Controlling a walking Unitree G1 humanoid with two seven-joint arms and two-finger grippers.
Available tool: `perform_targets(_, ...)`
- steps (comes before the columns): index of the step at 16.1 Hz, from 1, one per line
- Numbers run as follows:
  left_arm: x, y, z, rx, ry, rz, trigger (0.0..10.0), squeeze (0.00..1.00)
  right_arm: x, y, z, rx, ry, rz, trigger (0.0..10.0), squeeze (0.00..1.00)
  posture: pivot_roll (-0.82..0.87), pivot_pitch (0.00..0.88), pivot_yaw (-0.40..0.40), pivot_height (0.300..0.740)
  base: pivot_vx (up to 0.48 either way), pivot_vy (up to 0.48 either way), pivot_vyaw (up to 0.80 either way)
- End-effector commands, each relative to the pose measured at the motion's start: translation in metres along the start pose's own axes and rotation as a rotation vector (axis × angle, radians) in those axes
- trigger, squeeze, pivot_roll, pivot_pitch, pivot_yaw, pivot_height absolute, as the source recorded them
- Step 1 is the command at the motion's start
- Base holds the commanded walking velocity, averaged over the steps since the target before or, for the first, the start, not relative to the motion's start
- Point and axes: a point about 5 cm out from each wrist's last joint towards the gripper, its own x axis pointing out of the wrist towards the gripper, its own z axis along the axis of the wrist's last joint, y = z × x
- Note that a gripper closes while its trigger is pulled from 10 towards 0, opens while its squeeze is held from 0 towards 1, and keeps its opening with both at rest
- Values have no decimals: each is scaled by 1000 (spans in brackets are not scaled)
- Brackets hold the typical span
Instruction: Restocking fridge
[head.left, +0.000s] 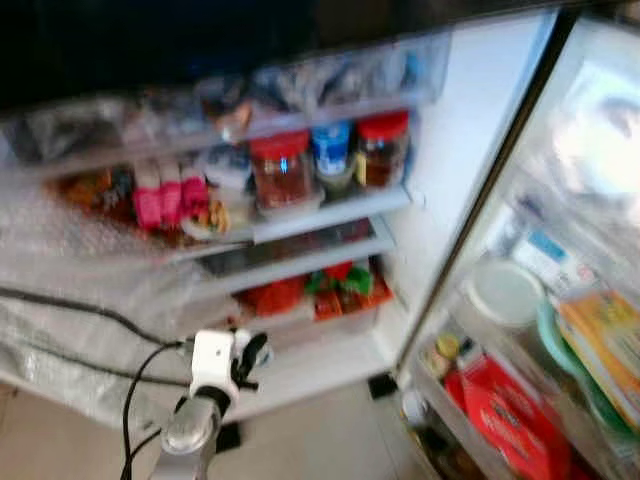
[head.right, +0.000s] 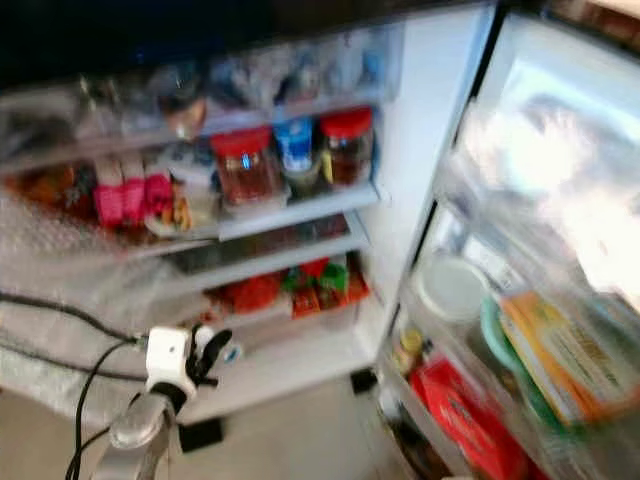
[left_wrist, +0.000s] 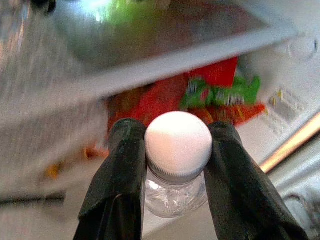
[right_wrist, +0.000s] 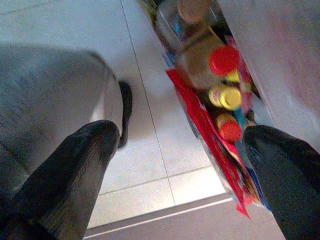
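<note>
We record the left gripper (left_wrist: 176, 150) clamped on a clear plastic bottle with a white screw cap (left_wrist: 178, 141), one black finger on each side of its neck, held just before the open white fridge (head.left: 440, 170) at the level of its lower shelf edge (head.left: 300, 262). Red and green packets (left_wrist: 220, 92) lie beyond under that shelf. The right gripper (right_wrist: 185, 165) hangs with fingers spread wide over pale floor tiles (right_wrist: 145, 150), beside the door rack of red-capped bottles (right_wrist: 224, 60).
</note>
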Motion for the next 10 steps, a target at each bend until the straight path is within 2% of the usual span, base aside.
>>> perform_targets(1,-2,-6,-4,-7,14,-12,10000,0,-3,-1,-12,-4,39,8,10000,0,-47,168,31,740,270,0,0)
perform_targets(2,-2,-6,-4,-5,12,-13,10000,0,-3,-1,-13,-3,40,9,10000,0,-47,169,33,740,270,0,0)
perform_targets(8,-2,-8,-2,24,0,-16,10000,0,-3,-1,-13,8,37,19,10000,0,-47,161,30,740,0,0,0)
perform_targets(10,-3,-9,-2,46,-7,-27,10000,0,-2,6,-11,5,35,24,10000,0,-46,159,28,740,0,0,0)
